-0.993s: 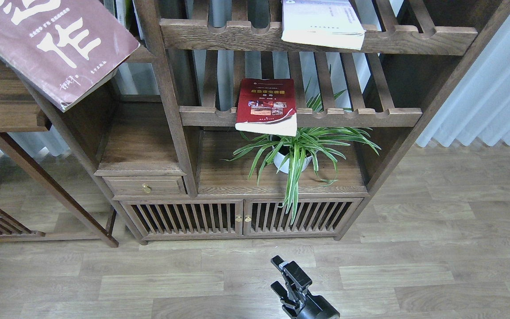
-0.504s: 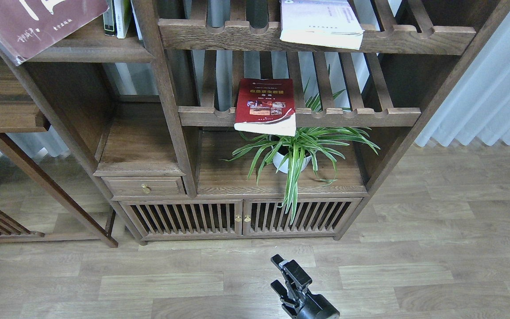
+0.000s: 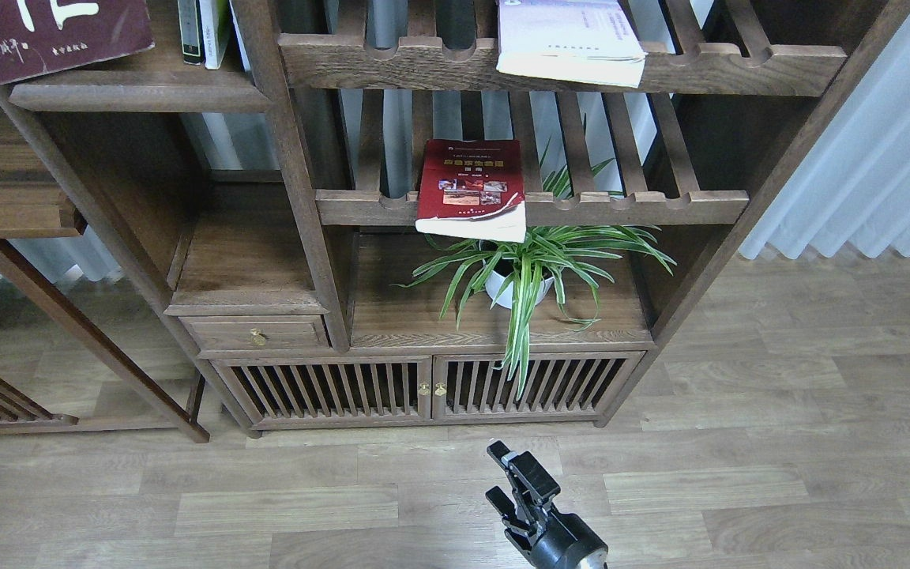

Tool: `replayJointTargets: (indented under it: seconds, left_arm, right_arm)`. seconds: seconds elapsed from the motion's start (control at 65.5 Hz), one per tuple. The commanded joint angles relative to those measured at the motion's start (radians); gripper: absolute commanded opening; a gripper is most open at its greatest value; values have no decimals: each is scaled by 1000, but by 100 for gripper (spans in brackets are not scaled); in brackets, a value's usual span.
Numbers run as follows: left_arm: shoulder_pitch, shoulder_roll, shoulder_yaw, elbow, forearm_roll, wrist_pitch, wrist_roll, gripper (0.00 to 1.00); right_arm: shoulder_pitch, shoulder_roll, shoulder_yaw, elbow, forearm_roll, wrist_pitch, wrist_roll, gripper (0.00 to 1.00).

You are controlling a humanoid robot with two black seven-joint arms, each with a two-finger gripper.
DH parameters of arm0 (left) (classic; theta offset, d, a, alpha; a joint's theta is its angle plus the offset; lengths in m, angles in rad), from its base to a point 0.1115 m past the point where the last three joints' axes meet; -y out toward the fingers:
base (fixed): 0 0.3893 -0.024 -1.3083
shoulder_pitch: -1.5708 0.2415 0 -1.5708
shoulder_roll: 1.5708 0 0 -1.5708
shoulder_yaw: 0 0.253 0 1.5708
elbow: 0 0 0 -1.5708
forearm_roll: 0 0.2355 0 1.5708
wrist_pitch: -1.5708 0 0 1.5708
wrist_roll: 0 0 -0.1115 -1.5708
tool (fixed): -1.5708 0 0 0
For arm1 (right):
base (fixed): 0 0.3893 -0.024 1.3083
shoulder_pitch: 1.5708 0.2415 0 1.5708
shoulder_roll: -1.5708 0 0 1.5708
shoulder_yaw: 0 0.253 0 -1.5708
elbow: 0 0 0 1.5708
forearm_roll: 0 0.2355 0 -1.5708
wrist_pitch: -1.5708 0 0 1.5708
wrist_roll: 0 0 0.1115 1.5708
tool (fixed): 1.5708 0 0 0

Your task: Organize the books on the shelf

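A head view looks down at a dark wooden bookcase. The maroon book (image 3: 48, 35) with white characters is held in the air at the top left, at the shelf (image 3: 139, 96), a flat board with a rounded front edge. Two thin upright books (image 3: 204, 32) stand just right of it on that board, so this looks like the place where books are gathered. The red book (image 3: 471, 190) lies flat on a slatted rack right of the shelf and lower down, its near end hanging over the rail above a potted plant (image 3: 522, 273). The pale book (image 3: 569, 39) lies on the rack above the red book, also overhanging. Both likely remain to be moved. One hand (image 3: 514, 478) hovers low over the floor, well below the shelf, its two fingers apart and holding nothing. The other hand is out of view.
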Motion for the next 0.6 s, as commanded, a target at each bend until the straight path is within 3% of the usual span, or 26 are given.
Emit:
replayJointTargets:
  seconds: [0.0, 0.367, 0.581]
  left_arm:
    - [-8, -51, -41, 42, 75, 0, 6, 8]
    - [-35, -211, -144, 69, 225, 0, 5, 8]
    - [-47, -238, -172, 139, 228, 0, -35, 8]
  right_arm:
    - [3, 0, 8, 3, 0, 0, 0, 100]
    - [29, 0, 11, 27, 3, 0, 0, 100]
    - [44, 0, 10, 69, 3, 0, -1, 100]
